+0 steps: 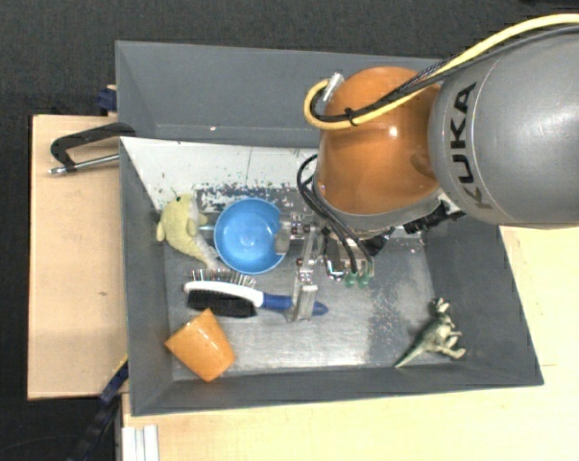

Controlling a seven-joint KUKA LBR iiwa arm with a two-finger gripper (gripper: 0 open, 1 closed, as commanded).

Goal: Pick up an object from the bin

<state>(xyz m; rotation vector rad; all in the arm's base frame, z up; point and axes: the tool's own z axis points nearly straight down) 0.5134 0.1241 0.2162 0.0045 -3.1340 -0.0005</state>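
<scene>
Five loose things lie in the grey metal bin [366, 339], logged left to right. Yellow soft toy [181, 229]: against the left wall, roughly mid-height of the floor, touching the rim of the blue bowl beside it. Orange cup [202, 345]: front left corner, lying on its side. Brush [222, 299]: just above the cup and below the bowl, lying flat and crosswise, with black bristles, a white back and a handle that runs right and ends in a blue tip. Blue bowl [248, 234]: upright, mouth up, between the soft toy and the robot's wrist, near the back of the floor. Hand [305, 301]: down in the middle of the bin, right of the bowl, with its lower end at the blue tip of the brush handle and seemingly touching it. Cannot tell whether the hand is spread, pressed together or pinching the handle, since the parts overlap from this angle. Orange wrist cover [375, 142] sits above the hand, with a yellow cable looped over it, and the grey arm [519, 113] enters from the right. Toy dinosaur [433, 336]: front right corner, well apart from the hand and from everything else.
</scene>
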